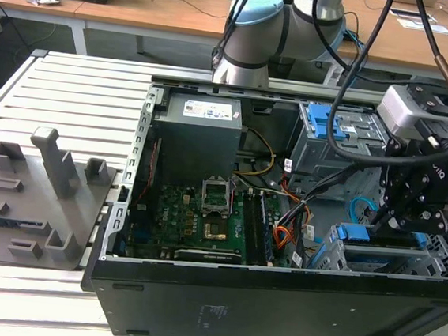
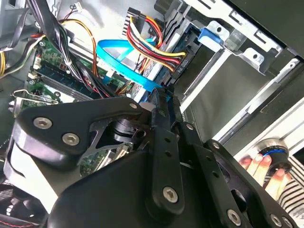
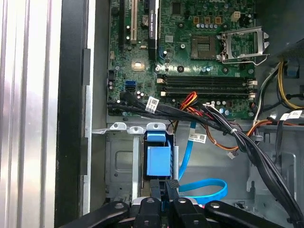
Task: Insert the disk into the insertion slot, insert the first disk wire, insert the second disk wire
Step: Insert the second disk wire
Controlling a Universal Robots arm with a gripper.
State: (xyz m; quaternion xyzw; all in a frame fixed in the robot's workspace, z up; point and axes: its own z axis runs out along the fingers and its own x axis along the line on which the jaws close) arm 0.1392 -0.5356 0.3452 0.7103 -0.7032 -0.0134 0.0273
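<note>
disk (image 3: 158, 160) in insertion slot (image 3: 121, 164), second disk wire (image 3: 204, 190) beside

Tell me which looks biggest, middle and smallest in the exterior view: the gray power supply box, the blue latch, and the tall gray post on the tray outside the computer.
1. Power supply box, clearly biggest.
2. Tall gray post.
3. Blue latch, though it sits farther back, so this is less sure.

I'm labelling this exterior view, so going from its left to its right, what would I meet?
Grey fixture block → computer case wall → power supply → orange wires → the disk in the insertion slot, under the gripper.
</note>
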